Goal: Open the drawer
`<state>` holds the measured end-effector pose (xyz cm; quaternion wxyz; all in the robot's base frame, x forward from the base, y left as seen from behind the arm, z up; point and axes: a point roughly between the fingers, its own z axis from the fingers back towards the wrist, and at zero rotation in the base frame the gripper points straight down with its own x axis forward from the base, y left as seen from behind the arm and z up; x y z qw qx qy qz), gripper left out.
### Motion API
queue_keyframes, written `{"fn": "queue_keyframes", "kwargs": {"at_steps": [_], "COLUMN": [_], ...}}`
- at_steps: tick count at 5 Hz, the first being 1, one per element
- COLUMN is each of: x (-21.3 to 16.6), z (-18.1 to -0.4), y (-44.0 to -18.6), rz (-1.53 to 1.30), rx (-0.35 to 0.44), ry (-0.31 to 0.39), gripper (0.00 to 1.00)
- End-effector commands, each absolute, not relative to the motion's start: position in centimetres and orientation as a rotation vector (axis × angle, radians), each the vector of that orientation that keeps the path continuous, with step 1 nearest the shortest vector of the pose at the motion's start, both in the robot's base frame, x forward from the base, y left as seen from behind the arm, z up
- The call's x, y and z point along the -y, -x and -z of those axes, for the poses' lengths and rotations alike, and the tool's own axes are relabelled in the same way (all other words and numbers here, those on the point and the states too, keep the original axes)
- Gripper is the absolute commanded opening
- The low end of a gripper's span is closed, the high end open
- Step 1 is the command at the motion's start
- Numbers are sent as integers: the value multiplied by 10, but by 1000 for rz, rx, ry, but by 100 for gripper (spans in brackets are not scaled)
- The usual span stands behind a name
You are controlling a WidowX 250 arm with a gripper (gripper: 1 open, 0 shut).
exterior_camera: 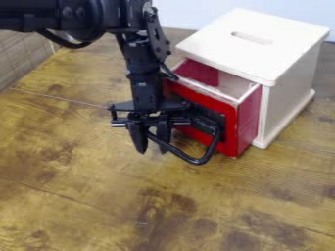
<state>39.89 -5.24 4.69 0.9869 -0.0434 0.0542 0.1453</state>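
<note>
The red drawer stands pulled partway out of the pale wooden cabinet, and its pale wood inside shows at the top. On its front sit a black plate and a large black loop handle that juts toward the lower left. My gripper points straight down and is partly open. Its dark fingers hang at the near end of the loop handle, and one seems to pass inside the loop. Whether the fingers pinch the bar I cannot tell.
The worn wooden tabletop spreads out to the left and front. A slot is cut into the cabinet's flat top. My black arm reaches in from the upper left. A white wall runs behind the cabinet.
</note>
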Motion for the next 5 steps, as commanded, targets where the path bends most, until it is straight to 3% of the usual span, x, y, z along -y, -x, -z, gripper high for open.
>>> {"fn": "queue_keyframes", "kwargs": {"at_steps": [1, 5], "x": [61, 69], "z": [-71, -69], "y": [-411, -417], "rz": [-309, -410], "rx": [-37, -49], "ry": [103, 78], "gripper": [0, 0]}}
